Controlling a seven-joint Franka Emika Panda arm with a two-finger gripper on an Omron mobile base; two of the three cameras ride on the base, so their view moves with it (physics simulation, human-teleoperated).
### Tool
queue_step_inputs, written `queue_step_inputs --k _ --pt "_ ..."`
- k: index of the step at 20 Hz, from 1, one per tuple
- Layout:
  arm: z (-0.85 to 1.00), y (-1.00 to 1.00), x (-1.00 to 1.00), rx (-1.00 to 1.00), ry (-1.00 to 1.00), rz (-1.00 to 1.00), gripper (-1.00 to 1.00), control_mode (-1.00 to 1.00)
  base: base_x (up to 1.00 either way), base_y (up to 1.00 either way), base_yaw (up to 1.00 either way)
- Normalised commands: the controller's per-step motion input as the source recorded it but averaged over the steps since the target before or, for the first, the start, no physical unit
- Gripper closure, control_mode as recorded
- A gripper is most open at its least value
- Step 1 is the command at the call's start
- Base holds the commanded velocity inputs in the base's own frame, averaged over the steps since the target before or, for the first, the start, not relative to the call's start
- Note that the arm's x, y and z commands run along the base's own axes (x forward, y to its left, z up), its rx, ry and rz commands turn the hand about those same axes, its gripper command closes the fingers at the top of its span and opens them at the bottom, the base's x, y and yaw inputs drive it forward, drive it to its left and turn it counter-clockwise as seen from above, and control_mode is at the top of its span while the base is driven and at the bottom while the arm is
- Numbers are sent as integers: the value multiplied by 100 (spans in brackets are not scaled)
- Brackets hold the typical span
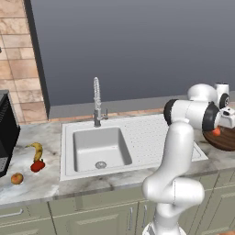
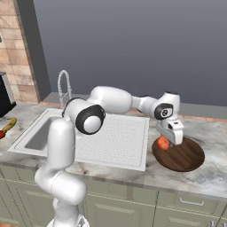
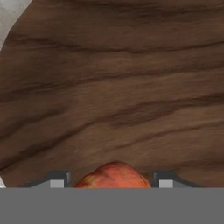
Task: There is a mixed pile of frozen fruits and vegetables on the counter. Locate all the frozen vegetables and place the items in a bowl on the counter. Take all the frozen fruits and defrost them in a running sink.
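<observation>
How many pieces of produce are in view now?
4: banana, red piece and small orange fruit on the counter left of the sink; round red fruit at the tool over the bowl.

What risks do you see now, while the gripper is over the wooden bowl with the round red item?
1. The orange-red ball sits between the fingers of the gripper near the left rim of the bowl; released there, it may roll out onto the counter.
2. The round orange-yellow fruit looks similar and could be mis-sorted.
</observation>
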Motion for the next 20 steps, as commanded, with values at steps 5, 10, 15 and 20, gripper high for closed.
queue_step_inputs --k 5,10,15,20 --pt "-17 -6 0 0 0 -2 100 -100 0 0 0" --pt "-16 -5 0 0 0 -2 100 -100 0 0 0" --pt "-16 -4 0 0 0 -2 100 -100 0 0 0" --pt "-14 -5 0 0 0 -2 100 -100 0 0 0"
